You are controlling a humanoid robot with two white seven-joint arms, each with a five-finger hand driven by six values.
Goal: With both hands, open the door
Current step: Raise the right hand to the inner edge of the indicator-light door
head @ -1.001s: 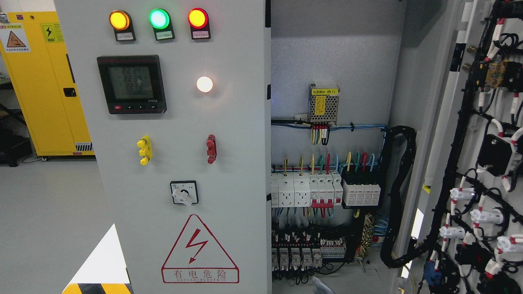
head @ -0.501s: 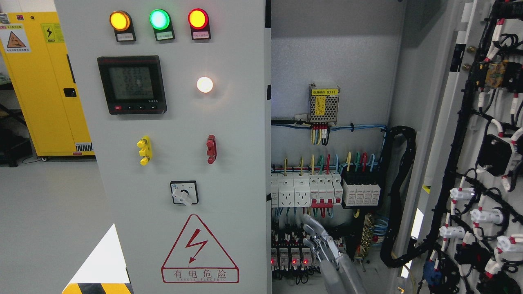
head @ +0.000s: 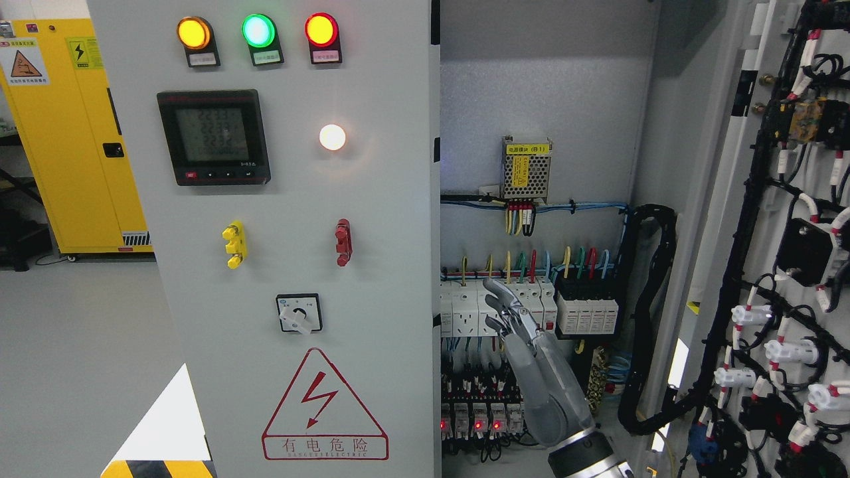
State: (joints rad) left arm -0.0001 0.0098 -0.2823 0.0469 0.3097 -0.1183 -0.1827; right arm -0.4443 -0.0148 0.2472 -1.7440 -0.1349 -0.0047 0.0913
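Observation:
The cabinet's left door (head: 292, 199) is a grey panel with four lamps, a meter and a warning triangle, and it stands closed. The right door (head: 783, 265) is swung wide open at the picture's right, its wired inner side facing me. My right hand (head: 506, 311) rises from the bottom edge right of the middle, inside the open half of the cabinet. Its fingers (head: 497, 292) are stretched up and to the left, in front of the white breaker row (head: 465, 312), holding nothing. It sits just right of the left door's free edge (head: 435, 279), apart from it.
Inside the cabinet are a small power supply (head: 526, 169), coloured wires, relays (head: 475, 418) with red lights and a thick black cable loop (head: 647, 318). A yellow storage cabinet (head: 73, 133) stands at the far left on the grey floor (head: 80, 345).
My right hand has come up from the bottom edge, rising from the relay row to the breaker row. The doors have not moved.

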